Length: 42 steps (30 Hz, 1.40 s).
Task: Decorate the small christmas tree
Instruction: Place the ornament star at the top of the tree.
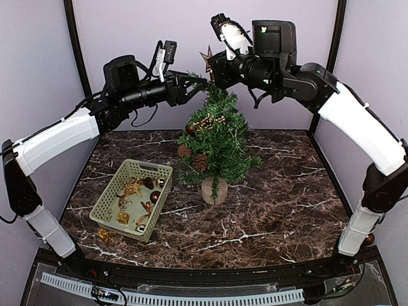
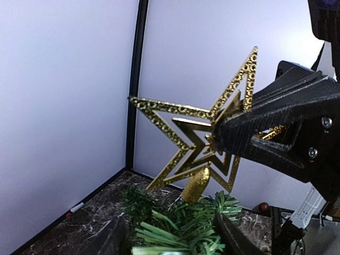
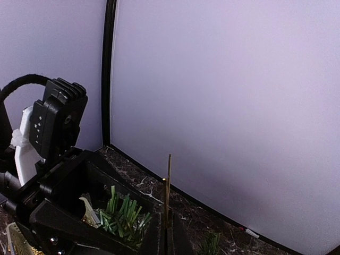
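We see the tree [image 1: 217, 143] standing upright at the middle of the table [image 1: 287, 197], with the basket [image 1: 150, 166] near it on the left of the frame. The right fingers [image 2: 276, 111] are clamped tight on a gold star [image 2: 170, 108] just above the treetop. The left fingers [image 1: 189, 81] stand part open around the top needles; we cannot tell whether they pinch them.

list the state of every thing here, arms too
small christmas tree: upright, partly decorated
gold star: gripped, just above the tree's tip
right gripper: jaws shut on gold star
left gripper: jaws astride the tree's tip, grip unclear
green basket: upright, ornaments inside
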Motion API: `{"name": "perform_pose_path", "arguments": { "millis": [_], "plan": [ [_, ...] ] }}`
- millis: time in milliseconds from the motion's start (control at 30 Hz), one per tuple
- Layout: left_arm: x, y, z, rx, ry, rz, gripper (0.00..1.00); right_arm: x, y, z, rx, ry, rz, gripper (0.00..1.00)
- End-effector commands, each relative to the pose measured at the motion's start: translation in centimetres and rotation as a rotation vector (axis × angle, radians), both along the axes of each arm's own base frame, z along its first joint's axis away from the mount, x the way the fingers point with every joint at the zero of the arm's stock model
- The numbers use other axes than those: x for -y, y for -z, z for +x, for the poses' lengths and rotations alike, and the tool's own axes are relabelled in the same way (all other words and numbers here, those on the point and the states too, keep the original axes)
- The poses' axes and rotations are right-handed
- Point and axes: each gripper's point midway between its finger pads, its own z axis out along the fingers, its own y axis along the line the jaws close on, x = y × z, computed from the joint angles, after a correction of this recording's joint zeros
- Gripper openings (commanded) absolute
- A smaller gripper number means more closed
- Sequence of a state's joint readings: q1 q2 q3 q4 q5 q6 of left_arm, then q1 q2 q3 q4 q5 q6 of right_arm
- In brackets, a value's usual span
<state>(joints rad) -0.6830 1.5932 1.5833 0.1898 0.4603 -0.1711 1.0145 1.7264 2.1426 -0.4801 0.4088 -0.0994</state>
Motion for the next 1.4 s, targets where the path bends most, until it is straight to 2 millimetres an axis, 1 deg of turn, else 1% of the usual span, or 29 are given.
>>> {"name": "perform_pose_path", "arguments": {
  "millis": [0,233,333,433,633,733,900,1067,1200,1367],
  "plan": [
    [-0.4,-2.5,-0.5,0.074,-0.003,-0.046,0.48,0.3,-0.7,0.0,0.016,0.012,0.017,0.0],
    [-0.4,-2.2,-0.4,0.07,-0.004,-0.045,0.27,-0.1,0.1,0.2,0.003,0.012,-0.003,0.0],
    [-0.4,-2.1,-0.4,0.07,-0.005,-0.045,0.21,-0.1,0.3,0.2,-0.005,0.012,-0.007,0.0],
    [-0.3,-1.9,-0.4,0.068,-0.003,-0.045,0.12,-0.3,0.8,0.2,-0.015,0.005,-0.011,0.0],
    [-0.4,-1.7,-0.4,0.066,-0.003,-0.042,0.01,-0.5,1.3,0.6,-0.023,0.011,-0.021,0.0],
    [-0.4,-1.6,-0.3,0.063,-0.004,-0.04,0.0,-0.5,1.1,0.6,-0.015,0.015,-0.019,0.0],
    [-0.3,-1.6,-0.4,0.062,-0.001,-0.042,0.0,-0.5,-0.2,0.5,0.011,0.006,0.004,0.0],
    [-0.3,-1.6,-0.4,0.061,-0.002,-0.042,0.0,-0.7,-0.7,0.4,0.019,-0.001,0.001,0.0],
    [-0.2,-1.5,-0.3,0.059,0.0,-0.042,0.0,-0.6,-0.3,0.6,0.016,0.008,-0.011,0.0],
    [-0.2,-1.5,-0.3,0.059,-0.002,-0.042,0.0,-0.4,1.0,0.9,-0.004,0.036,-0.048,0.0]
  ]
}}
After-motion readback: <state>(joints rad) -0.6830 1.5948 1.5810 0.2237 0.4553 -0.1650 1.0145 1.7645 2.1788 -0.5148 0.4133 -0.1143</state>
